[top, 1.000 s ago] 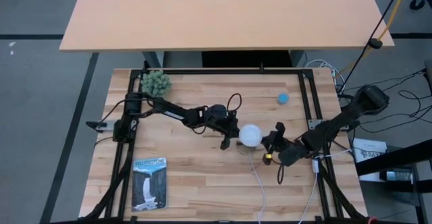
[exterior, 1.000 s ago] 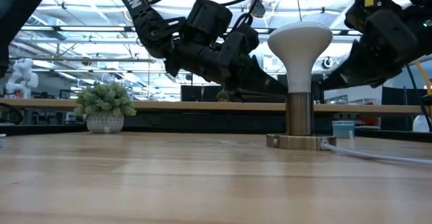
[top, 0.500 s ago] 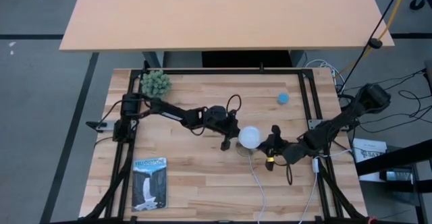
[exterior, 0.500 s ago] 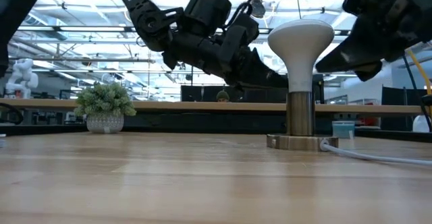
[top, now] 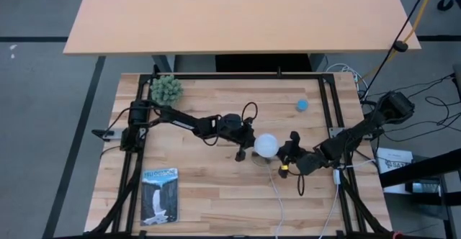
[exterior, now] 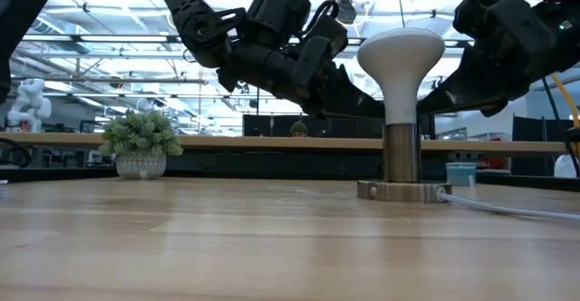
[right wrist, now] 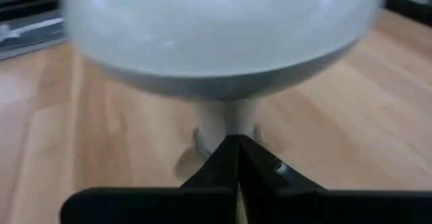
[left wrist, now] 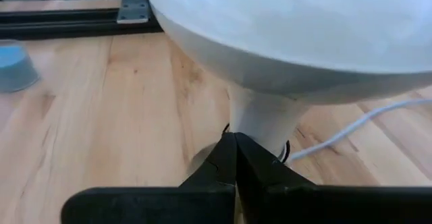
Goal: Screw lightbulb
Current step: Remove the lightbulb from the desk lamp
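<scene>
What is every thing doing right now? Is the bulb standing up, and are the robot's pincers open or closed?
White round-domed lightbulb: upright, base down in the socket.
Silvery metal socket on a round disc: standing on the table, white cord attached.
Left pincer: shut, empty, close beside the bulb's neck.
Right pincer: shut, empty, beside the bulb on the other side.
Small green potted plant: upright.

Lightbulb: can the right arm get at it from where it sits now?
Probably yes. The right end effector, shut, sits beside the lightbulb with nothing between them; the left end effector flanks the opposite side.
</scene>
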